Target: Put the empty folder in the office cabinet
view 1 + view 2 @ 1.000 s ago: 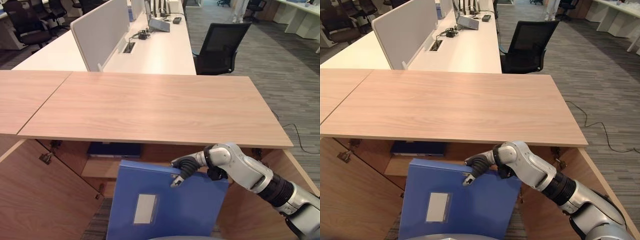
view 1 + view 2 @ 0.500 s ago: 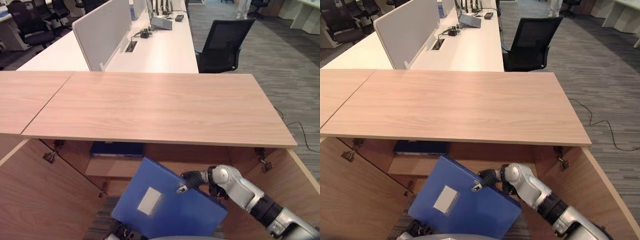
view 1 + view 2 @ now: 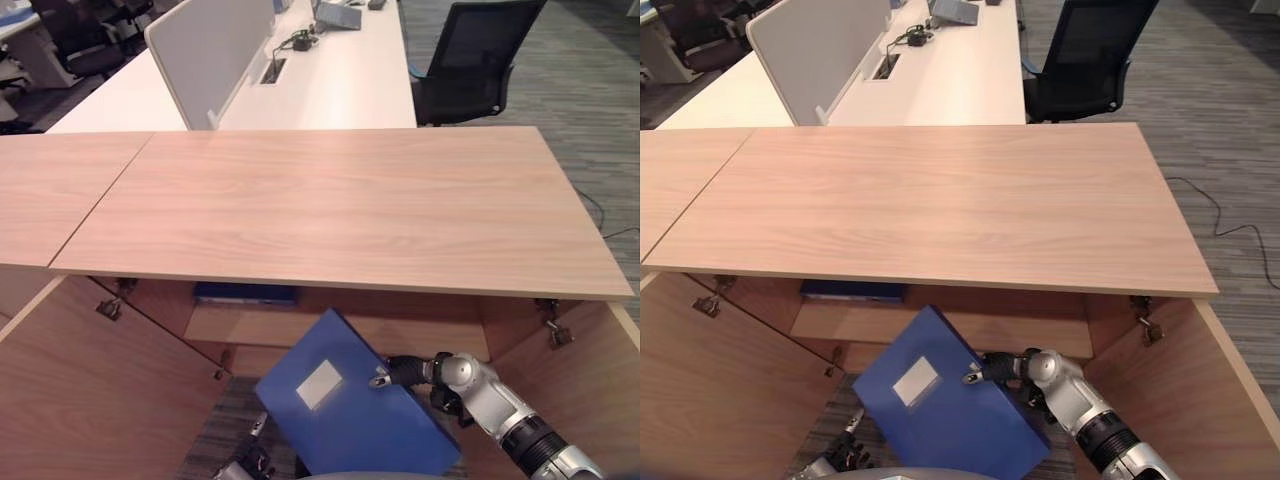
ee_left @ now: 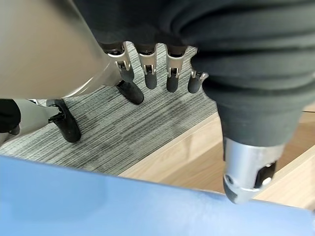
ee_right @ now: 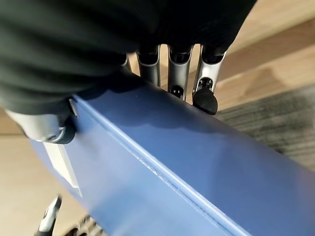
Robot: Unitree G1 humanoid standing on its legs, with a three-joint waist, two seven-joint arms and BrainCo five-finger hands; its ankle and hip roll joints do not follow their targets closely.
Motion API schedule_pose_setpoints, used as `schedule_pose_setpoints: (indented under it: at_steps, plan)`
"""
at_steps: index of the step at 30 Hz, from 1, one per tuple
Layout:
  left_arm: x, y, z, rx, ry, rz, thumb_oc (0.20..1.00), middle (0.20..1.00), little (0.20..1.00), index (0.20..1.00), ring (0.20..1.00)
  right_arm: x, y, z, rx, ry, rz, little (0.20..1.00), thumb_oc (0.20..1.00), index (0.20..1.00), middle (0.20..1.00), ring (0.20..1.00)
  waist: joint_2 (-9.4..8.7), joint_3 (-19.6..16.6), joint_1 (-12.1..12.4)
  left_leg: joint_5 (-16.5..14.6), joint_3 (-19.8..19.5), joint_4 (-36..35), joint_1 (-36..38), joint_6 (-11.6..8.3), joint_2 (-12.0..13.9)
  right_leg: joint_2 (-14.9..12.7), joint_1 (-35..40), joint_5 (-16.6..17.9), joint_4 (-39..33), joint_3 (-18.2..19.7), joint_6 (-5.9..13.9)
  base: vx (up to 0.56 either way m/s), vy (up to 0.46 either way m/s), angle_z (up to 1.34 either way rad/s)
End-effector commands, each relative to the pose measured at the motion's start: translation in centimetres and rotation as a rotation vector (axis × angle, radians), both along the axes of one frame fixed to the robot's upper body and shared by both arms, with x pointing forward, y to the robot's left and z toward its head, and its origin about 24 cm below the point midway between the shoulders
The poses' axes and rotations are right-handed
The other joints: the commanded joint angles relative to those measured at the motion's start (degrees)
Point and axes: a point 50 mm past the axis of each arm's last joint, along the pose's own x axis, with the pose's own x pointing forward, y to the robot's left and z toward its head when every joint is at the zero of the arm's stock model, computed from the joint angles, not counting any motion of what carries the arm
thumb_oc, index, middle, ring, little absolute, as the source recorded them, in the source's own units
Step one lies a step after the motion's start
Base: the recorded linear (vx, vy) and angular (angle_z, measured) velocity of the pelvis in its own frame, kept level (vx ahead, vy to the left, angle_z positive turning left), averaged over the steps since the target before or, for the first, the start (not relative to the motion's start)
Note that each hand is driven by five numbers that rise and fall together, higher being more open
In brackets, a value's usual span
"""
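My right hand (image 3: 405,372) pinches the tilted blue folder (image 3: 350,410), cabinet (image 3: 330,325) just ahead; left hand (image 4: 142,69) relaxed, holding nothing.

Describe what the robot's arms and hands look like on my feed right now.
The right arm is smooth silver-grey metal with a rounded joint and a black ribbed band further up. The right hand has a dark ribbed cover over its back and wrist, and slim silver fingers ending in rounded dark tips. The left hand is built the same way: dark ribbed cover, silver fingers, dark tips and a separate thumb.
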Motion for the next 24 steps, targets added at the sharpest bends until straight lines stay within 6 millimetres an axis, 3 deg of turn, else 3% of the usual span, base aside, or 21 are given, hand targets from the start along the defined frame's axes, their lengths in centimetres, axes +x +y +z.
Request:
schedule_pose_setpoints:
  at_steps: [1, 4, 6, 9, 10, 18, 24]
  plan:
    - [1.3, -0.4, 0.2, 0.007, -0.037, -0.042, 1.000, 1.000, 1.000, 1.000, 1.000, 1.4, 2.2, 0.0, 0.278, -0.077, -0.255, 0.200, 0.200, 0.200, 0.200, 0.200, -2.54, 1.07, -0.62, -3.77, -2.46, 0.12, 2.18, -0.93, -1.49, 1.21, -1.55, -1.14, 0.36, 0.69, -0.43, -0.02, -0.047, 0.11]
    - [1.6, -0.6, 0.2, 0.005, -0.044, -0.051, 1.000, 1.000, 1.000, 1.000, 1.000, 1.4, 3.0, -0.2, 0.391, -0.074, -0.375, 0.200, 0.200, 0.200, 0.200, 0.200, -2.41, 1.28, -0.70, -3.63, -2.66, 0.12, 1.11, -1.13, -1.37, 1.29, -2.71, -1.09, 0.36, 0.34, -0.56, 0.00, -0.042, 0.07]
    - [1.5, -1.2, 0.2, -0.023, -0.050, -0.056, 1.000, 1.000, 1.000, 1.000, 1.000, 1.2, 4.3, -0.5, 0.581, -0.044, -0.570, 0.200, 0.200, 0.200, 0.200, 0.200, -1.97, 1.29, -0.88, -3.61, -3.00, 0.12, 0.71, -1.27, -1.41, 1.61, -3.07, -1.55, 0.36, 0.31, -0.77, 0.05, -0.046, 0.09]
    - [1.5, -1.6, 0.2, -0.031, -0.050, -0.079, 1.000, 1.000, 1.000, 1.000, 1.000, 1.5, 5.2, -0.3, 0.709, -0.040, -0.681, 0.200, 0.200, 0.200, 0.200, 0.200, -1.62, 1.85, -1.05, -3.61, -3.37, 0.12, 0.89, -1.46, -1.44, 1.79, -2.86, -1.71, 0.36, 0.14, -1.04, 0.02, -0.013, 0.03]
    - [1.6, -1.9, 0.1, -0.038, -0.049, -0.093, 1.000, 1.000, 1.000, 1.000, 1.000, 1.8, 5.9, 0.2, 0.844, -0.030, -0.776, 0.200, 0.200, 0.200, 0.200, 0.200, -1.17, 2.39, -1.35, -3.62, -3.42, 0.12, 0.87, -1.81, -1.47, 1.90, -2.88, -1.60, 0.36, -0.32, -1.43, 0.00, 0.000, 0.00]
    - [1.6, -2.8, 0.1, -0.049, -0.048, -0.129, 1.000, 1.000, 1.000, 1.000, 1.000, 3.6, 7.5, 2.3, 1.206, -0.026, -1.007, 0.200, 0.200, 0.200, 0.200, 0.200, -0.56, 2.35, -1.78, -3.35, -2.80, 0.12, 0.13, -2.31, -1.10, 2.16, -4.02, -2.04, 0.36, -0.51, -1.34, 0.01, 0.002, 0.07]
    - [1.1, -3.3, 0.0, -0.054, -0.028, -0.150, 1.000, 1.000, 1.000, 1.000, 1.000, 4.7, 7.2, 3.3, 1.371, -0.052, -1.134, 0.200, 0.200, 0.200, 0.200, 0.200, -0.57, 2.22, -2.06, -3.88, -2.67, 0.12, 0.02, -2.00, -1.20, 2.23, -4.11, -2.45, 0.36, -0.63, -1.13, 0.04, 0.016, 0.00]
